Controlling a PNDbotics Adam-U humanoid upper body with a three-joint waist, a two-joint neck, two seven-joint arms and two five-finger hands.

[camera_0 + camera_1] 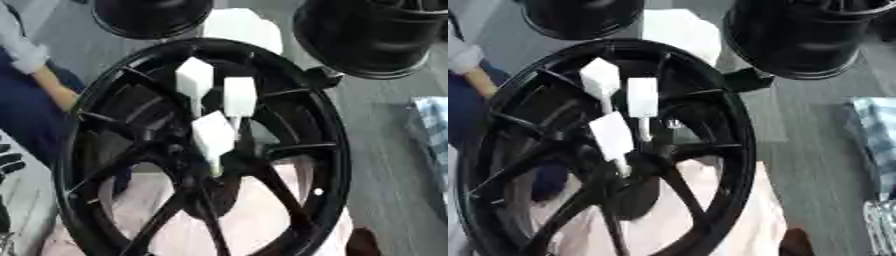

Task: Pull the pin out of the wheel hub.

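A black wheel (324,150) fills the view with three white pins (213,134) standing at its hub, only dark left-hand fingers (10,162) at the edge, grip unclear, so a skewed pull might jam.

No text, label or number can be read anywhere.

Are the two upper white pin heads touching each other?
Apart. The left eye view shows a dark strip of wheel hub between the upper left pin head and the upper right pin head.
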